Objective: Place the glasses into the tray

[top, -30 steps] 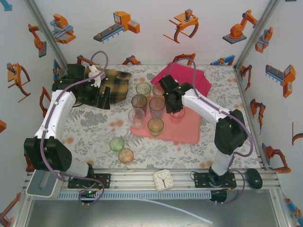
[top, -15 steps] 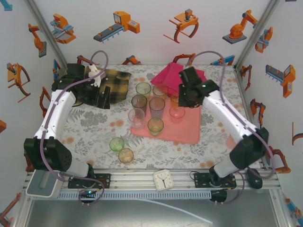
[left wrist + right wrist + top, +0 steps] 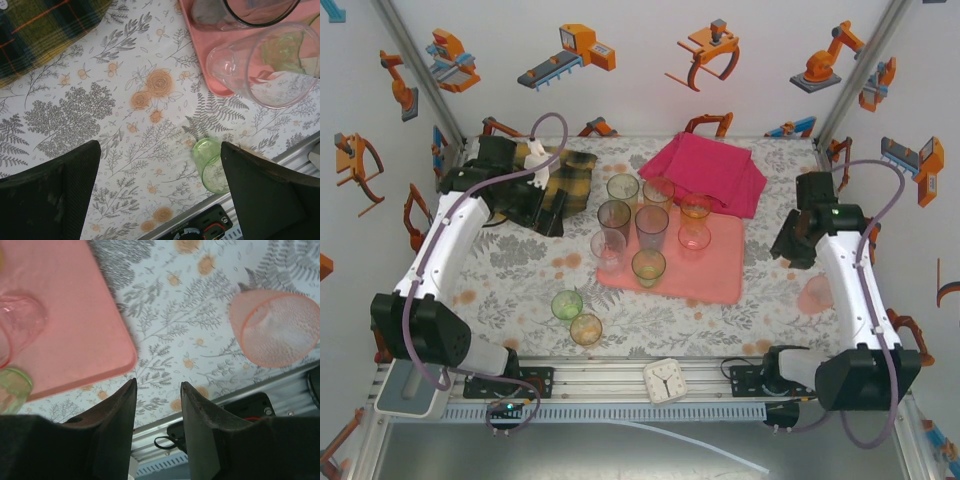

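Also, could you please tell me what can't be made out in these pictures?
- Top view: pink glass, faint against the patterned table.
- Left wrist view: grey glass, cut off by the top edge; green glass, partly behind a finger.
- Right wrist view: olive glass, cut off at the left edge.

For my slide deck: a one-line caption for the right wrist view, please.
Right gripper, empty, hovers between the tray corner and a pink glass on the table.

Grey glass (image 3: 215, 15) half beyond top edge
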`<state>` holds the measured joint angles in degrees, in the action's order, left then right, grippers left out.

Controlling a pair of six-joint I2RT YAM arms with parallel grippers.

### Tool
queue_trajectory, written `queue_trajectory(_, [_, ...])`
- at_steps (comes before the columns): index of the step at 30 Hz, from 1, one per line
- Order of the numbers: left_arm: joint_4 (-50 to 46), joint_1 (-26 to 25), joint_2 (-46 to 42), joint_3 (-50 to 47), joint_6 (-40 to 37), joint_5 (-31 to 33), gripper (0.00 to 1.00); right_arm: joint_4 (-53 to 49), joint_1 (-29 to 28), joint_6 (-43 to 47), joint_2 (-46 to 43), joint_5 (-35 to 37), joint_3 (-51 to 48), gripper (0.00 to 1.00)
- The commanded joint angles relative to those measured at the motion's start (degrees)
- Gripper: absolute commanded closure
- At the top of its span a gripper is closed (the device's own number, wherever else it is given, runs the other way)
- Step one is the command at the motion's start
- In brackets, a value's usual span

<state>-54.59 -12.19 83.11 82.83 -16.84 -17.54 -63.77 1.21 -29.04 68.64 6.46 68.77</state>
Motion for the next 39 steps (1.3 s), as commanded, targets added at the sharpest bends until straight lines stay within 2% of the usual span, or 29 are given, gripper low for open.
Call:
queue_trajectory(1, [-1.2, -0.1, -2.4, 0.6, -0.8, -2.1, 0.03, -2.0, 3.7, 1.6, -1.2, -0.4, -1.1, 0.59])
queue_trajectory(12, [-1.1, -0.1, -2.7, 1.3, -0.1, -5.1, 0.03, 3.8, 16.6, 2.2, -2.9, -2.6, -7.3, 0.58])
queue_trajectory(20, [-0.7, -0.1, -2.6, 0.9, 0.0, -5.3, 0.03, 7.8, 18.5, 2.7, -1.2, 0.2, -8.0, 0.58])
queue_trajectory(25, [-0.6, -0.1, -2.6, 0.6, 0.1, -4.7, 0.03, 11.9, 19.9, 3.1, 0.0, -1.2, -10.4, 0.59])
queue_trajectory(39, [-0.1, -0.1, -2.5, 0.2, 0.5, -4.3, 0.03, 15.3, 21.0, 5.2, 6.0, -1.2, -13.1, 0.60])
